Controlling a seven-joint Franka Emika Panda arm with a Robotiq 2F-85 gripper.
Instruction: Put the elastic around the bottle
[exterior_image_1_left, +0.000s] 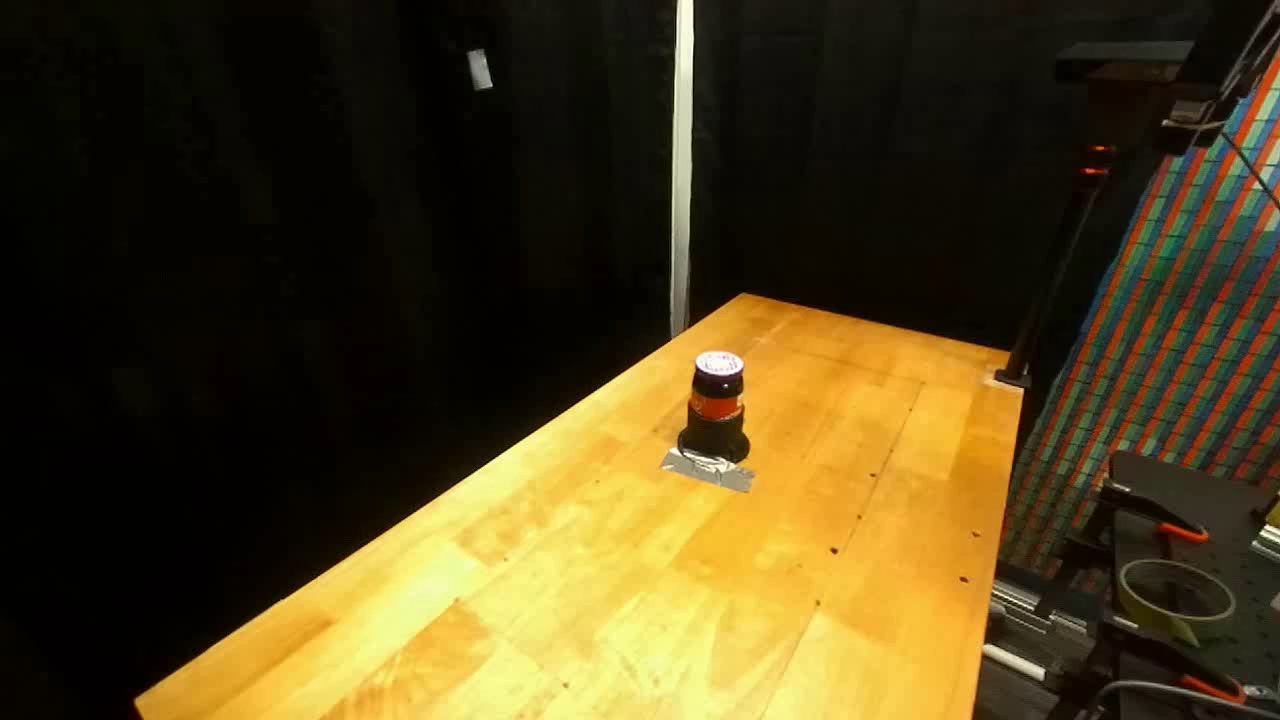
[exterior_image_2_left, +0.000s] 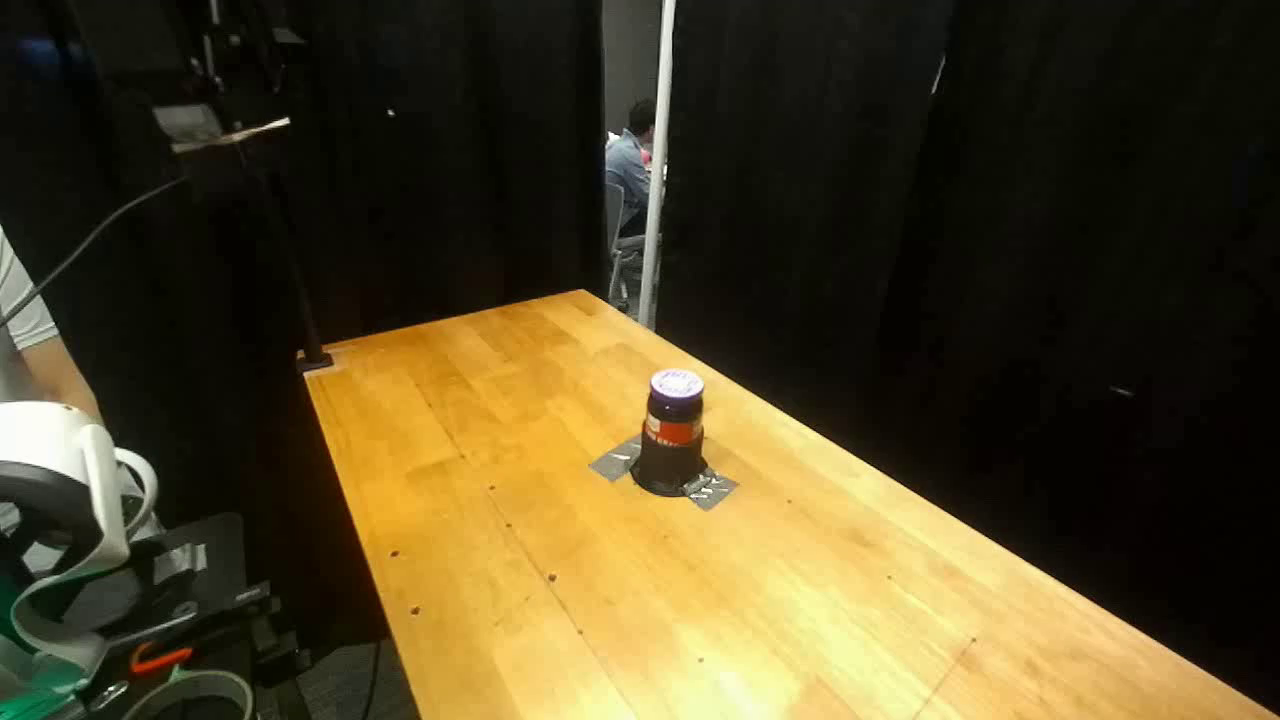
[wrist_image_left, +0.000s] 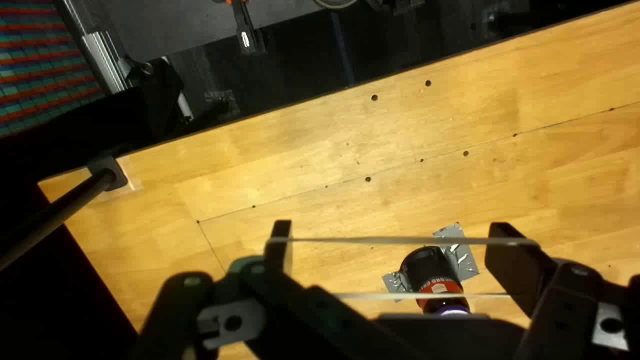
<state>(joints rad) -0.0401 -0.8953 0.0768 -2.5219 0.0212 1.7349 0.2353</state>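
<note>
The bottle is small and dark with an orange-red band and a white-topped purple lid. It stands upright on the wooden table in both exterior views (exterior_image_1_left: 717, 405) (exterior_image_2_left: 674, 430). Its wide black base, perhaps a holder, is stuck down with grey tape. In the wrist view the bottle (wrist_image_left: 441, 285) shows between the fingers, its lid partly hidden by the gripper body. My gripper (wrist_image_left: 393, 241) is open. The pale elastic (wrist_image_left: 350, 240) is stretched around both fingers in two strands, which run side by side in this view. The gripper shows partly near the top of the exterior views.
The wooden table (exterior_image_1_left: 620, 560) has small holes along one side. A black pole (wrist_image_left: 106, 179) stands at a table corner. Grey tape (exterior_image_2_left: 712, 490) lies at the bottle's base. A dark side cart (exterior_image_1_left: 1150, 530) with a tape roll (exterior_image_1_left: 1178, 592) stands beside the table. Black curtains surround it.
</note>
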